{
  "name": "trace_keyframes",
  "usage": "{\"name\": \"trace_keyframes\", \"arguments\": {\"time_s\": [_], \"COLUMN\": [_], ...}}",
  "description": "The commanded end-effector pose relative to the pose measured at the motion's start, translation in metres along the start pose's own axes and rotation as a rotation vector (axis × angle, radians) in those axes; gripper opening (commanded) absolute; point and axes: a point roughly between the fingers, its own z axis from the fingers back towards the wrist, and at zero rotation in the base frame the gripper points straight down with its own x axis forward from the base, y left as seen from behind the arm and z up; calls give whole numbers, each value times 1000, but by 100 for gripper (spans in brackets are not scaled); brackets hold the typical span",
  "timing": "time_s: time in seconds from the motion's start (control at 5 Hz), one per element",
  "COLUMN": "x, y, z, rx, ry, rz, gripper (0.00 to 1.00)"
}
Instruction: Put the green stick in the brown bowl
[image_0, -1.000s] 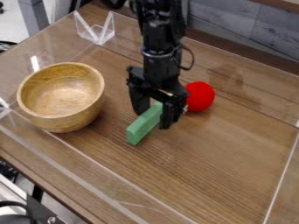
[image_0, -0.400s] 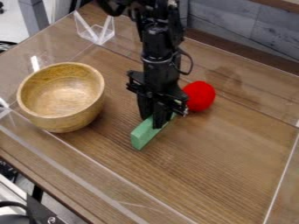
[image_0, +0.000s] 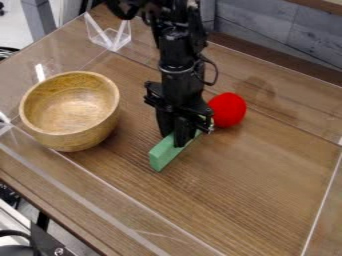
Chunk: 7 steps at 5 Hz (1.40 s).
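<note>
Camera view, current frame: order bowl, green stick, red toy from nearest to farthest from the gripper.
Measured from the gripper:
1. Green stick, at the fingertips, lower end sticking out below them.
2. Red toy, just right of the gripper in the picture.
3. Brown bowl, farthest, on the picture's left.

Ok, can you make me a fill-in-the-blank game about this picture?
The stick is colored ____. The bowl has ____ things inside it. The gripper is closed around the ____. The round toy is colored ____.

Missing words: green; no; stick; red.
</note>
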Motion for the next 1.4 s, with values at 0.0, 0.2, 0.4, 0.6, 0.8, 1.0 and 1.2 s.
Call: {"name": "trace_keyframes", "arguments": {"time_s": [0.0, 0.2, 0.4, 0.6, 0.8, 1.0, 1.2], "x": [-1, -1, -2, -3, -3, -3, -6], "y": [2, 1, 1, 0, 0, 0, 5], "z": [4, 4, 3, 2, 0, -1, 13], "rx": [1, 0, 0, -1, 0, 1, -1], "ry": [-20, -21, -22, -22, -22, -21, -30], "rz": [-5, -8, -11, -13, -15, -16, -1], "gripper": [0, 0, 0, 0, 0, 0, 0]}}
